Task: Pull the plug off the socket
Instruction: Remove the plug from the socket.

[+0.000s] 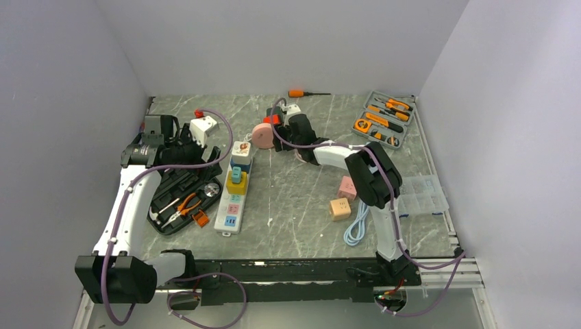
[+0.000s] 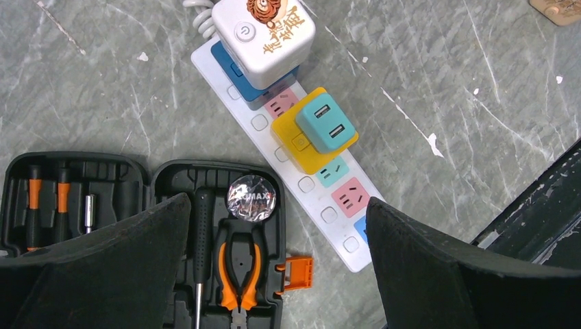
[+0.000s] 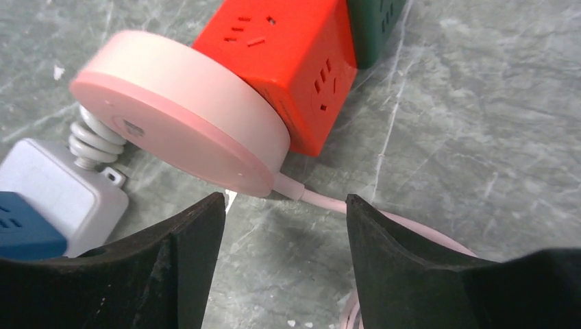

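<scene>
Left wrist view shows my left gripper [image 2: 277, 204] spread (right gripper [image 3: 284, 200] likewise, empty), teal plug [image 2: 325, 123] still seated on the power strip [image 2: 336, 226].

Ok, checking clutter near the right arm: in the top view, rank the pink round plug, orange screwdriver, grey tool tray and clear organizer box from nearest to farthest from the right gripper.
From the right gripper:
1. pink round plug, right beside it.
2. orange screwdriver, back edge.
3. grey tool tray, back right.
4. clear organizer box, right edge.
</scene>
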Controlling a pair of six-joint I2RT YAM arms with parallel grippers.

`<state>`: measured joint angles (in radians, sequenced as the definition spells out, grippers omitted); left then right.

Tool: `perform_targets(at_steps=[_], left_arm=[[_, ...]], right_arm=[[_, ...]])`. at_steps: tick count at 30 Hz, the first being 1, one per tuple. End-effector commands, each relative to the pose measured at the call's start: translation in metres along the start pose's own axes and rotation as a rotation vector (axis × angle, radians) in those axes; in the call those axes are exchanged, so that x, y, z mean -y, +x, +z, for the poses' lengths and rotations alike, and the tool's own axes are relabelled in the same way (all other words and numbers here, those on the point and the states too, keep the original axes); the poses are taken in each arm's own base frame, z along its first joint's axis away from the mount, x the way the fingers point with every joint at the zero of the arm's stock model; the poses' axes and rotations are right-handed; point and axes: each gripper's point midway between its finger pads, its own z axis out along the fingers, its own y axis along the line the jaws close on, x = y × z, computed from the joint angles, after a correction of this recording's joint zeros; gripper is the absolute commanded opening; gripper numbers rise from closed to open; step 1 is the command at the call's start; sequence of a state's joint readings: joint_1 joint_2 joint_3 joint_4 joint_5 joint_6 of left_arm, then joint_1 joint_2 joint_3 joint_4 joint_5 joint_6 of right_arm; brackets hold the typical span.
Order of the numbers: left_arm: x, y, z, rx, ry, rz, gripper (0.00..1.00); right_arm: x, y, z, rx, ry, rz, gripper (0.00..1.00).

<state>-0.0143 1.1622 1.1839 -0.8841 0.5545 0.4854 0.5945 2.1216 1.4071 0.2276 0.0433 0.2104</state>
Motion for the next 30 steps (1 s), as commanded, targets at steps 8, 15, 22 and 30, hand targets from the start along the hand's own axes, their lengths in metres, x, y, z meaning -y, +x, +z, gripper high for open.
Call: perform_targets(at_steps=[8,15,22,30], left_arm=[[-0.002,-0.003,-0.007,0.026,-0.032,0.035,0.99],[-0.001,-0.004,-0.009,0.032,-0.032,0.038,0.99],[0.002,-0.01,-0.011,0.045,-0.021,0.029,1.0],[0.004,-0.014,-0.017,0.066,-0.032,0.037,0.99]], right_arm=[[0.01,-0.009,0.027,0.041,-0.128,0.022,0.66],[-0.002,0.0,0.022,0.007,-0.198,0.022,0.59],[-0.017,0.013,0.02,-0.101,-0.235,0.031,0.45],[-0.008,0.049,-0.006,-0.174,-0.157,0.1,0.36]])
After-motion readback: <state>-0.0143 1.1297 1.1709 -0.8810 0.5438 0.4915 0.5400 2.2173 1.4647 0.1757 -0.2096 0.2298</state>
